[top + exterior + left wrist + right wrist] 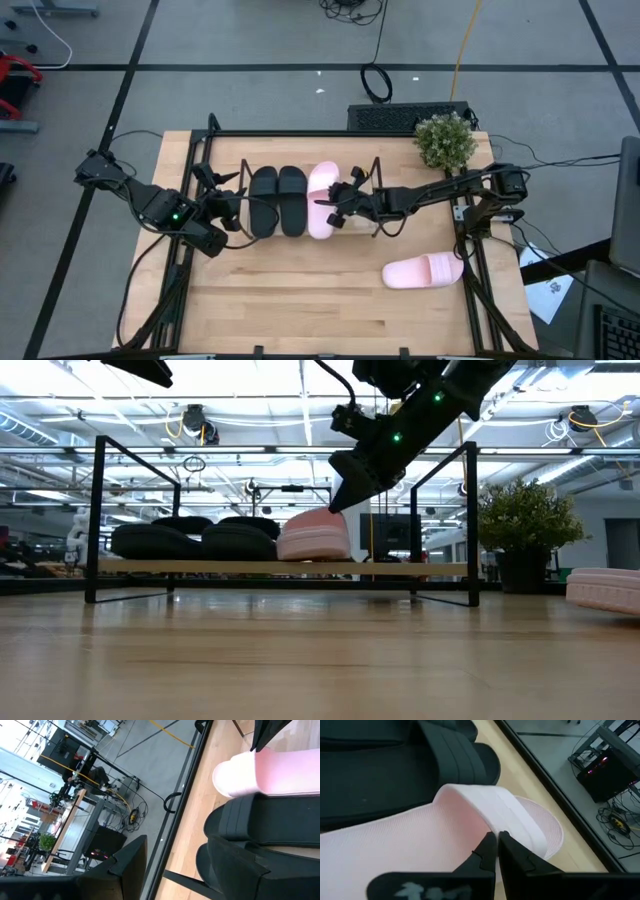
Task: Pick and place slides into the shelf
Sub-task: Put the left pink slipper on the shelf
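Right wrist view shows my right gripper (497,851) with its fingers (485,851) drawn almost together, only a thin slit between them, right at the strap of a pink slide (485,827); whether they have hold of it I cannot tell. That arm reaches in from the right side of the tabletop (300,300), stretched nearly level across the shelf (352,222), the wrist tipped down over the pink slide's strap. From the low view the same gripper is down at the pink slide on the shelf board.

My left gripper (232,208) waits beside the left end of the shelf, close to the outer black slide (263,200); I cannot tell how wide its fingers stand.

Four slides in all: two black ones side by side on the shelf, the second black slide (292,198) touching the pink one, and a second pink slide (423,271) lying alone on the tabletop, well apart toward the right edge
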You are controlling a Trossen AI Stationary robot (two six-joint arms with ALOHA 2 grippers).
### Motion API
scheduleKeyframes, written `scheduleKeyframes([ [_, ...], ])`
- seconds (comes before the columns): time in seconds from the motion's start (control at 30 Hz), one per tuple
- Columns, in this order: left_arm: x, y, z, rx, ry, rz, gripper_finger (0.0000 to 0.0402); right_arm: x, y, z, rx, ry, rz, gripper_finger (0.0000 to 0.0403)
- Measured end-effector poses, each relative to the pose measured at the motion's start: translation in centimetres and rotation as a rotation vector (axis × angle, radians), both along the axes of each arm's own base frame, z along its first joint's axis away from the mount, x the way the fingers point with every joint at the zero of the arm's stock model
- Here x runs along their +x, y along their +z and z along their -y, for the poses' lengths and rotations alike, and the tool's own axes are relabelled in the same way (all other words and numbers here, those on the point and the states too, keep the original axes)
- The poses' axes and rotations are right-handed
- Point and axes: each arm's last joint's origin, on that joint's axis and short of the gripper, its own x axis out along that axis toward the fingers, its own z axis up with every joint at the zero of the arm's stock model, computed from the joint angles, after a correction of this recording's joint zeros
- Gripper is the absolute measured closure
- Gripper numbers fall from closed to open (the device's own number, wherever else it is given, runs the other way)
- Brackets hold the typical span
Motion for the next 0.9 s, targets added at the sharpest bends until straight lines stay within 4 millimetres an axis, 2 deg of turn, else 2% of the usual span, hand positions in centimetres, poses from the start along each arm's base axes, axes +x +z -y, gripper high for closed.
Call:
scheduleKeyframes([
  [0.9, 0.0, 0.0, 0.01, -0.004, 0.001, 0.004, 0.0186, 0.11, 0.25, 0.63, -0.018, -0.04, 0.031, 0.0403],
])
